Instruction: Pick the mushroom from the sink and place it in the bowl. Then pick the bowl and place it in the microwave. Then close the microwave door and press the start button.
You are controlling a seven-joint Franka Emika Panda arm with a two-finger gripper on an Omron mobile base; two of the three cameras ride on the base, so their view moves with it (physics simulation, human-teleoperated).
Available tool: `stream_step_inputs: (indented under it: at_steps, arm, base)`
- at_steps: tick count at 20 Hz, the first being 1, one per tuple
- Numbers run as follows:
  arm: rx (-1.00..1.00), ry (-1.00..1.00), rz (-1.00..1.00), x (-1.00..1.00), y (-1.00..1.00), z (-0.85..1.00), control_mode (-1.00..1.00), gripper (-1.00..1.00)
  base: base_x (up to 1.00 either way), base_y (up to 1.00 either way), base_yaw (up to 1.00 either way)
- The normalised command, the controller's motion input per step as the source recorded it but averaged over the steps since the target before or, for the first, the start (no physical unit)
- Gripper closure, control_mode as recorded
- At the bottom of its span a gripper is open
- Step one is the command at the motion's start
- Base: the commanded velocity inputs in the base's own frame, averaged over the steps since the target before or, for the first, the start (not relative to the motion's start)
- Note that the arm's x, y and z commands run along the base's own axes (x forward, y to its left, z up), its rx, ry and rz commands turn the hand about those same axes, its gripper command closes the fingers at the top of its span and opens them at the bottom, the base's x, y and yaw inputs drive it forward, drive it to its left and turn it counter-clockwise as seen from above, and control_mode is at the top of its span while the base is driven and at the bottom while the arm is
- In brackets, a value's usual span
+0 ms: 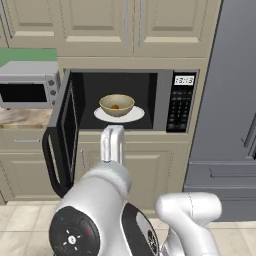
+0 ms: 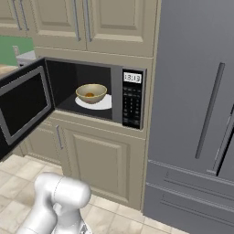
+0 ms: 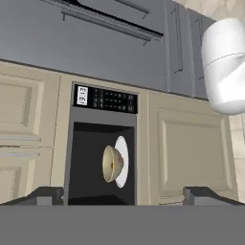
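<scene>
1. At far left in the left base view, small silver toaster oven [image 1: 27, 85] on the counter, well apart from the action.
2. Next rightward, microwave door [image 1: 62, 132] swung wide open to the left, black window facing inward; same door [image 2: 23, 107] large at the left edge of the right base view.
3. Inside the microwave [image 1: 162, 100], white turntable plate [image 1: 135, 116] with the bowl [image 1: 116, 105] sitting upright on it, near the middle of the cavity.
4. In the bowl, the mushroom [image 1: 115, 106], a small orange-brown spot on the bottom; seen again as bowl [image 2: 91, 93] with mushroom [image 2: 90, 95] in the right base view.
5. Right of the cavity, keypad [image 1: 180, 107] with lit clock display [image 1: 184, 80] above it.
6. Further right, tall grey refrigerator [image 2: 196, 114] with long vertical handles.
7. In the hand view, rolled sideways, gripper [image 3: 123, 195] released, fingertips [image 3: 45, 195] spread to both lower corners, grasping nothing, touching nothing; bowl [image 3: 111, 164] framed between them, well ahead inside the microwave.
</scene>
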Motion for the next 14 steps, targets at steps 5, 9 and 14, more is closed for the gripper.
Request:
stream_step_inputs:
  at_steps: [5,9,14]
  arm:
    - [-0.07,-0.07,-0.20,0.06,0.92,-0.02,-1.00,-1.00]
    - [-0.08,-0.05,-0.15,0.23,0.98,-0.19,-1.00,-1.00]
    - [-0.06,-0.04,-0.10,0.41,0.79,-0.37,-1.00,-1.00]
  base:
    - [0.00,0.00,0.00]
    - [0.00,0.00,0.00]
    - [0.00,0.00,0.00]
